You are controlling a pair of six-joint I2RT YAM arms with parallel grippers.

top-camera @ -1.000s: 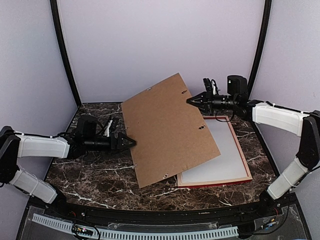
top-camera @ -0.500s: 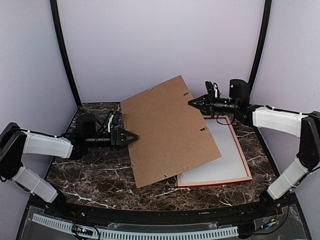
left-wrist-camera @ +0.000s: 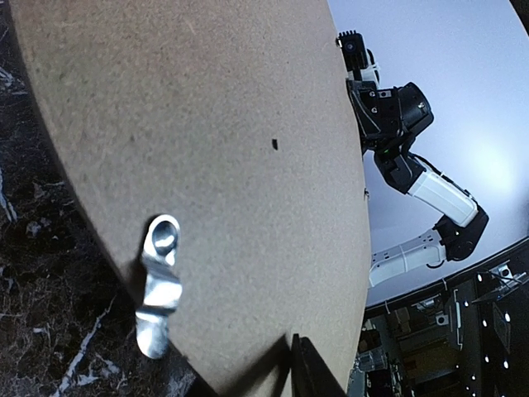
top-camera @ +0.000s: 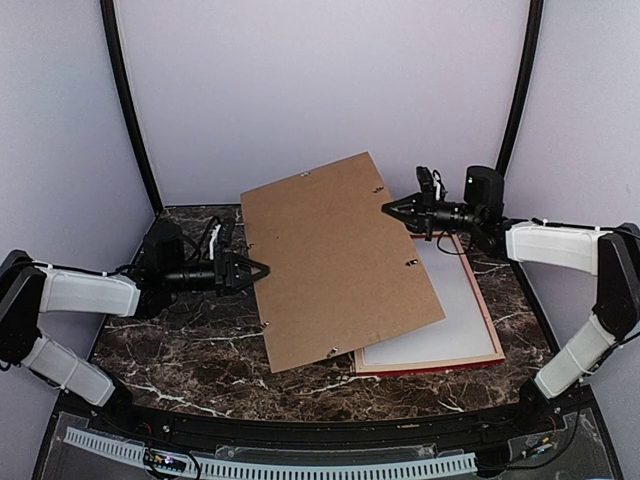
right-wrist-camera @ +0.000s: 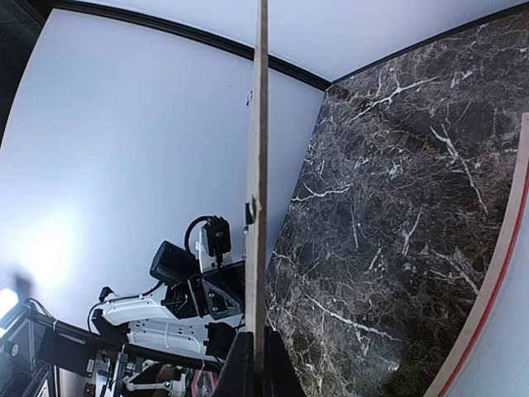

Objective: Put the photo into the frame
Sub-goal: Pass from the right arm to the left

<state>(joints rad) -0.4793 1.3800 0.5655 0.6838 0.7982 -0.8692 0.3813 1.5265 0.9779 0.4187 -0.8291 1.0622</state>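
A brown backing board is held tilted above the table between both arms. My right gripper is shut on its far right edge; the right wrist view shows the board edge-on between the pinching jaws. My left gripper straddles the board's left edge. In the left wrist view one finger lies against the board's face and the other is hidden behind it. The frame lies flat at the right, partly under the board, with a pale grey sheet inside. The photo is out of view.
A metal turn clip sits near the board's left edge. The dark marble table is ringed by pale walls and two black posts. The frame's red rim shows at the right of the right wrist view.
My left gripper has risen a little at the board's left edge and its jaws have narrowed around it. The right gripper has shifted the board slightly to the right and stayed shut.
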